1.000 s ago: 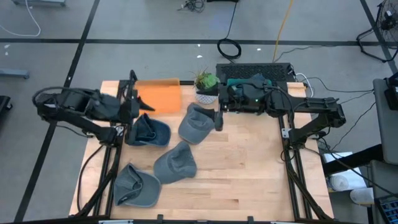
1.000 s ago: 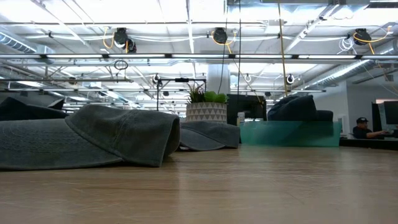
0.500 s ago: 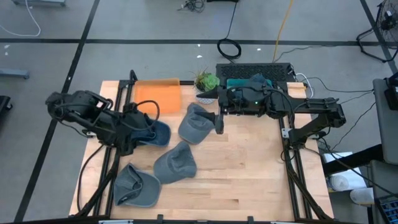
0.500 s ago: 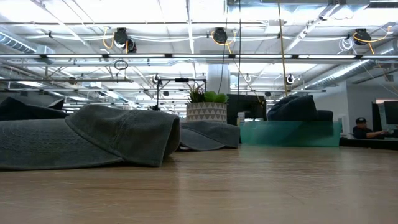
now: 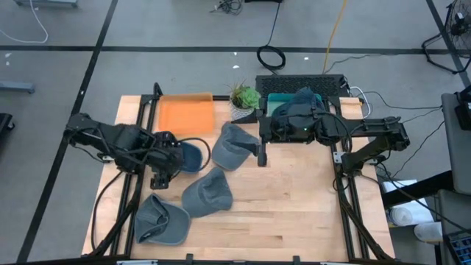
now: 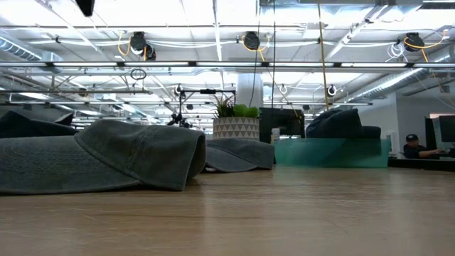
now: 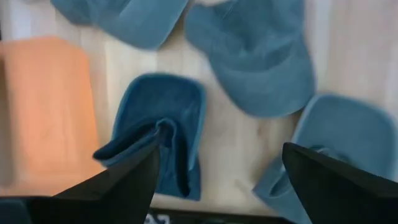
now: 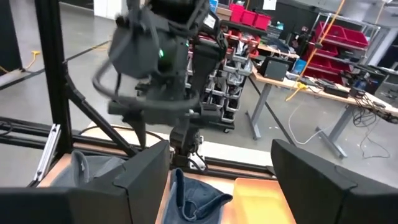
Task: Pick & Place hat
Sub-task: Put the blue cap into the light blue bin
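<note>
Several caps lie on the wooden table. A blue hat (image 5: 188, 156), folded on itself (image 7: 160, 134), lies at the left. Grey hats lie at the middle (image 5: 232, 145), nearer (image 5: 207, 193) and at the near left (image 5: 162, 221). My left gripper (image 5: 161, 179) points down beside the blue hat's near left side, open (image 7: 221, 152), touching nothing. My right gripper (image 5: 261, 151) hangs level above the table's middle, open (image 8: 219, 149) and holding nothing, facing the left arm (image 8: 161, 56).
An orange tray (image 5: 188, 114) sits at the far left. Beside it stands a potted plant (image 5: 243, 99), and to the right of that a teal tray (image 5: 283, 99) with a dark hat (image 5: 304, 96) on it. Bare wood spreads over the table's near right (image 5: 294, 213).
My left gripper has swung from beside the orange tray toward the table's near edge and downward. It has tipped from pointing across the table to pointing down beside the blue hat. It stays open. The hats have not moved.
</note>
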`<state>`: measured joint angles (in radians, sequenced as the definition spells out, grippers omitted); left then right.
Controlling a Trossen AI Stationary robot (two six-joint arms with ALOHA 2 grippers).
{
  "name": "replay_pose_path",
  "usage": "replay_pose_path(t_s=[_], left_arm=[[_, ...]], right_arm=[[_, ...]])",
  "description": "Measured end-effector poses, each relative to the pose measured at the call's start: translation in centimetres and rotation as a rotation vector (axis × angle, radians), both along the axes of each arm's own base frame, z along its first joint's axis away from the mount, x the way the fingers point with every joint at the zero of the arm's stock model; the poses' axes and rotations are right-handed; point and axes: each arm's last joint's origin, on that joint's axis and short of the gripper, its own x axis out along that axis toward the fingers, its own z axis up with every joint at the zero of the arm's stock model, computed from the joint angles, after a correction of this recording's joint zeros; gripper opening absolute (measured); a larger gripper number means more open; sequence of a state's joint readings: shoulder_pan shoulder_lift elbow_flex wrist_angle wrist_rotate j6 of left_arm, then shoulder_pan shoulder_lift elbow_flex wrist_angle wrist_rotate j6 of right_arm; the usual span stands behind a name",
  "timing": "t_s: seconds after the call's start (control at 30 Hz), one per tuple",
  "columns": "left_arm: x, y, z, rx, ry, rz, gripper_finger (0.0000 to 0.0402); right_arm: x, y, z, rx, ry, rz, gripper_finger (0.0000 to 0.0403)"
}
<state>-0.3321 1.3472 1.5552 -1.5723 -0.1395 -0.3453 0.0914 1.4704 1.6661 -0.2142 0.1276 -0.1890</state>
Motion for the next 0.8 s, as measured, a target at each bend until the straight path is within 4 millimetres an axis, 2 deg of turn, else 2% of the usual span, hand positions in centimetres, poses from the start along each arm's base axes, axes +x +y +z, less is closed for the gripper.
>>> replay_pose_path(t_s=[0.23,0.6,0.8], left_arm=[[0.3,0.1,-2.8,0.107,0.064,-0.022,0.0347],[0.9,-0.1,-8.9,0.132,0.132,-0.018,0.0347],[0.9,-0.1,-11.5,0.13,0.141,-0.018,0.0347]], right_arm=[[0.0,0.1,0.0,-0.01,0.0,0.001,0.0269],[0.0,0.1,0.1,-0.034,-0.014,0.004,0.027],[0.0,0.1,0.1,-0.032,-0.014,0.003,0.027]])
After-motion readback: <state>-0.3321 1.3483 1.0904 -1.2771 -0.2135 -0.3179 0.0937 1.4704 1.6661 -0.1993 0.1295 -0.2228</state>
